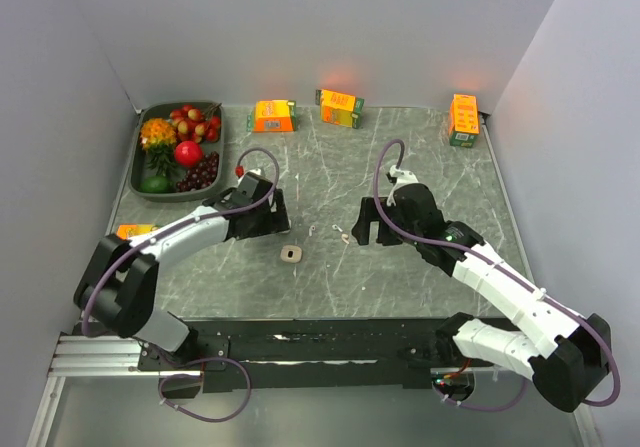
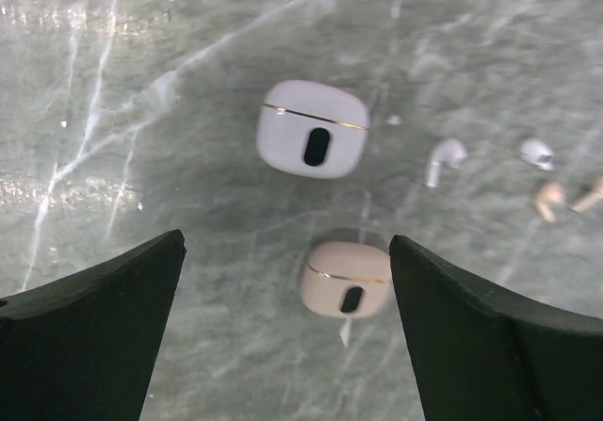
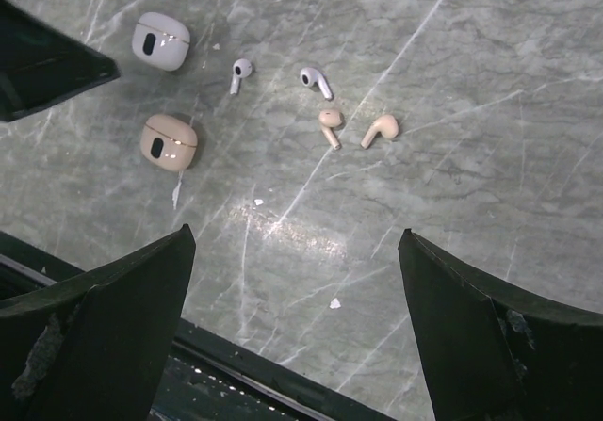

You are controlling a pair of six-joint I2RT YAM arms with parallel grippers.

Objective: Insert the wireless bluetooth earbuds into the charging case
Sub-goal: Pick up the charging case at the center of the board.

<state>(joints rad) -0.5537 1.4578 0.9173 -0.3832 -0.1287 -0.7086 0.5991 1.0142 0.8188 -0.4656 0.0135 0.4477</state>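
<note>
While the left tool (image 2: 285, 242) and the right tool (image 3: 297, 234) are held wide open and empty, the white earbuds (image 3: 241, 71) (image 3: 316, 80) are seen on the worktop (image 3: 471, 63) ahead of both, beside the white charging case (image 3: 160, 40).

Marbled table (image 1: 400, 167): white case (image 3: 160, 40), beige case (image 3: 169, 142), white earbuds (image 3: 240, 72), beige earbuds (image 3: 380, 130) (loose), fruit tray (image 1: 170, 197), cartons (image 1: 272, 116).

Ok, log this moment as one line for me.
left gripper: open, empty | right gripper: open, empty | white earbuds: loose on table, not inserted | white case: beside beige case, untouched
</note>
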